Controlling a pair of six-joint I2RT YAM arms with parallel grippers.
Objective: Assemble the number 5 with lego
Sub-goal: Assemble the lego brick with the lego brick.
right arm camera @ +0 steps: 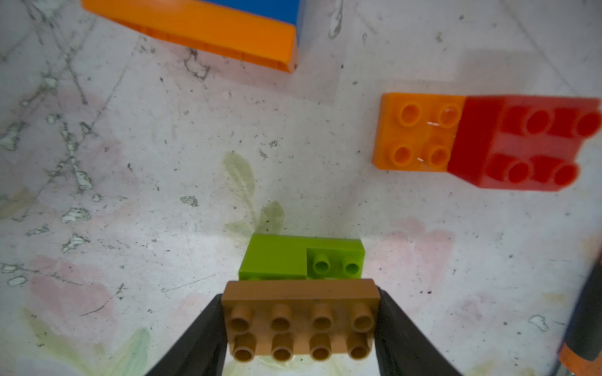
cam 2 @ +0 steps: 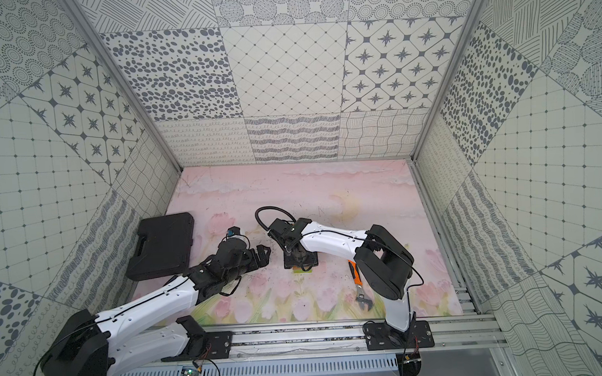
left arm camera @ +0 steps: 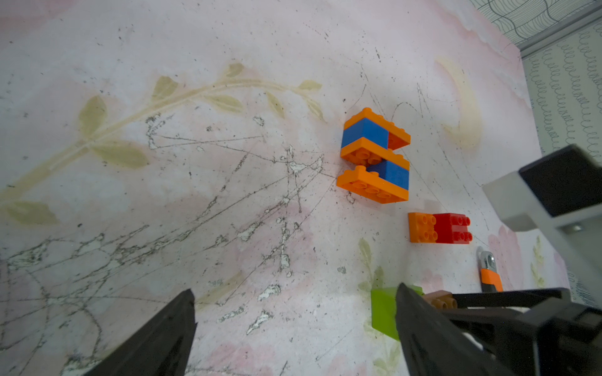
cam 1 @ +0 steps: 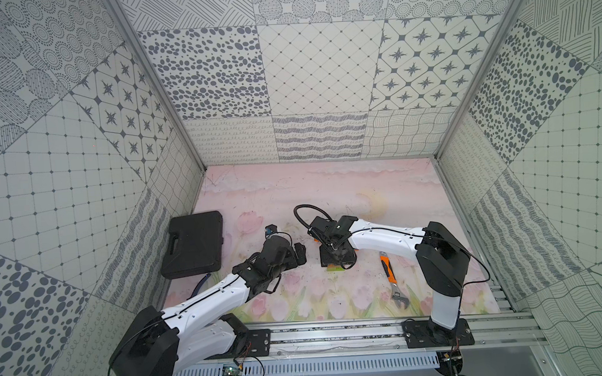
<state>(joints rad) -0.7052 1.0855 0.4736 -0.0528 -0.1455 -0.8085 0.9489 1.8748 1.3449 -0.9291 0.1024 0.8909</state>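
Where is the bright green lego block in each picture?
Top views: the green lego block shows as a sliver on the mat below the right tool, left of the orange-handled wrench.
Left wrist: low down, partly behind a dark finger.
Right wrist: centre, just beyond the brown brick held in the right tool.
Shared landmark: the orange-handled wrench.

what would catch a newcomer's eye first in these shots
Probably the orange and blue lego stack lying on the pink flowered mat, shaped much like a 5. Next, the right gripper closed on a brown brick beside a lime green brick, with an orange and red pair nearby. The left gripper hangs open.
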